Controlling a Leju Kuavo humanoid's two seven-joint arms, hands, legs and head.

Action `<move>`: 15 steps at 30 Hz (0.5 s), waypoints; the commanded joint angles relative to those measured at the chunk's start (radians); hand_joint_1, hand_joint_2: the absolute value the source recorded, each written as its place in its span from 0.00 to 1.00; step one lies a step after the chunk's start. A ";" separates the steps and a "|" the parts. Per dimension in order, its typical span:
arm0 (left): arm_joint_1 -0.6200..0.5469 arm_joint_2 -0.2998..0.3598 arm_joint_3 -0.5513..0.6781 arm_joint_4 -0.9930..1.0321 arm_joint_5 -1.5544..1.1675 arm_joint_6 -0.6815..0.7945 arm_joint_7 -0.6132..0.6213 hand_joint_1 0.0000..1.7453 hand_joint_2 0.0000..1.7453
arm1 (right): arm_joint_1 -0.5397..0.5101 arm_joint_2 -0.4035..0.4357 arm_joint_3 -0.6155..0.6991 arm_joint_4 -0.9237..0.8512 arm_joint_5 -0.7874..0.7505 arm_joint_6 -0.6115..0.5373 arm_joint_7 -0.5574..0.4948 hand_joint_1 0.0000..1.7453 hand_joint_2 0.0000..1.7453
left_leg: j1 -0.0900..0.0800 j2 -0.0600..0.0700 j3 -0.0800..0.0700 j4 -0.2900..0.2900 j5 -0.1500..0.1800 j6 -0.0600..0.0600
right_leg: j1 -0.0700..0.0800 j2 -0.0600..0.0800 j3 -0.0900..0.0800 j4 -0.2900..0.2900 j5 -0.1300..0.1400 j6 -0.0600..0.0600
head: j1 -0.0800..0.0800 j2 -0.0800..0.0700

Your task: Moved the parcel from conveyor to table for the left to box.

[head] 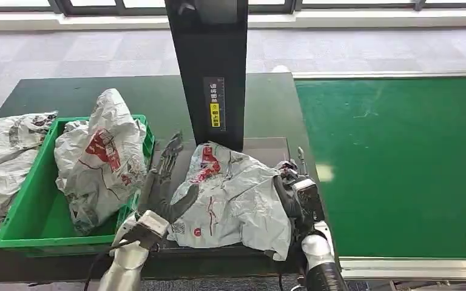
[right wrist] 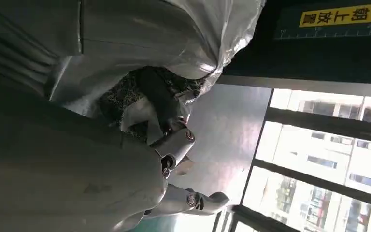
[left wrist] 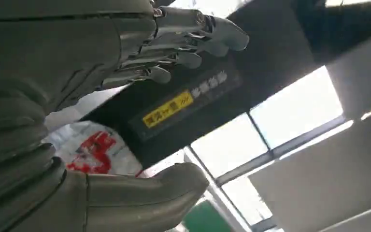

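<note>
Grey crumpled plastic mailer parcel with red print point(head: 230, 197) lies on the dark surface point(head: 158, 100) under the black scanner post point(head: 209, 66), between both hands; the handover step looks under way. Right hand point(head: 294, 194) pinches the parcel's edge, fingers point(right wrist: 162, 104) curled into the film. Left hand point(head: 161, 182) hovers beside it, fingers point(left wrist: 193, 43) spread, holding nothing. Next, likely: left grasps the parcel, carries it to the green plastic crate point(head: 21, 233).
</note>
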 commanded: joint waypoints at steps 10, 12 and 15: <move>-0.129 -0.010 -0.101 0.427 -0.315 0.238 0.205 0.00 1.00 | -0.030 0.013 -0.089 0.048 -0.001 0.010 0.001 0.00 0.00 | -0.001 0.002 0.004 -0.002 0.000 0.001 | 0.001 -0.007 0.005 -0.002 0.000 -0.001 | 0.000 0.000; -0.145 -0.010 -0.100 0.465 -0.402 0.303 0.289 0.00 1.00 | -0.023 0.016 -0.092 0.033 0.004 0.013 0.001 0.00 0.00 | -0.001 0.002 0.003 -0.001 0.001 0.001 | 0.001 -0.007 0.003 -0.002 0.000 -0.001 | 0.000 0.000; -0.171 -0.004 -0.124 0.529 -0.566 0.366 0.432 0.00 1.00 | -0.015 0.019 -0.096 0.016 0.007 0.025 0.001 0.00 0.00 | -0.001 0.001 0.002 -0.001 0.001 0.001 | 0.000 -0.004 0.001 -0.001 0.000 -0.001 | 0.000 0.000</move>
